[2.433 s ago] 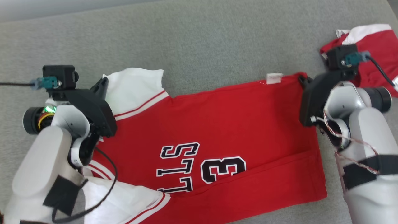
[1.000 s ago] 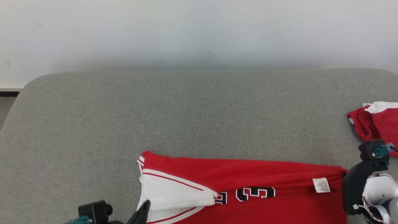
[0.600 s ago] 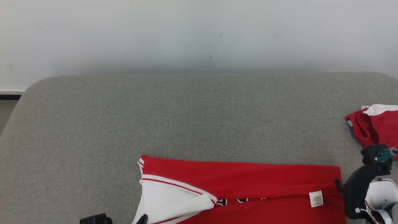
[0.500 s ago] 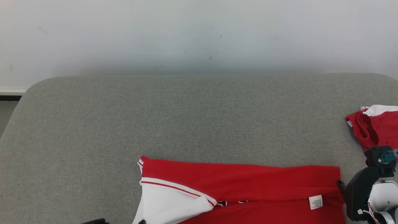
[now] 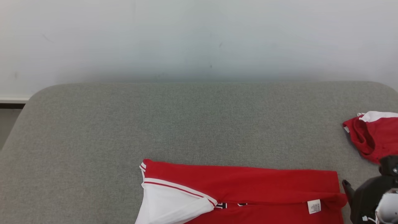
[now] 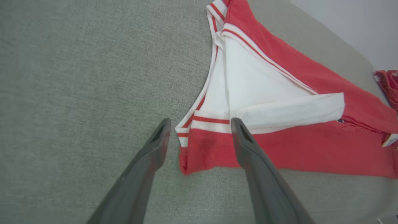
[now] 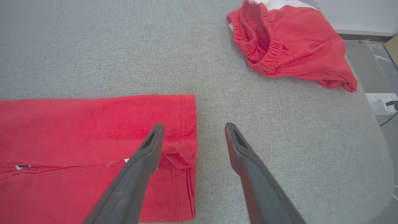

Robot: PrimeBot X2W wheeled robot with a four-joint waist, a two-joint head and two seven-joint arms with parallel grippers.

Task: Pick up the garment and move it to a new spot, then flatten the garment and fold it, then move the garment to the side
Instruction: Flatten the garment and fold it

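Shirt (image 5: pixel 248 183) folded once, lower centre. Left claw (image 6: pixel 200 122), right claw (image 7: pixel 194 125) wide open, empty. Further folds, side move pending.

Grey fabric-covered surface (image 5: pixel 93 130), rounded corners. 2 items lie on it: red jersey (image 5: pixel 248 183), folded flat toward the near side, white sleeve (image 5: pixel 168 205) at its left end; crumpled red shorts (image 5: pixel 373 137) at the far right, apart from the jersey.

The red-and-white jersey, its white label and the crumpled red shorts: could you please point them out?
Red-and-white jersey (image 5: pixel 248 183), head view, red body.
White label (image 5: pixel 314 206), head view, its middle.
Crumpled red shorts (image 7: pixel 301 49), right wrist view, red fabric.
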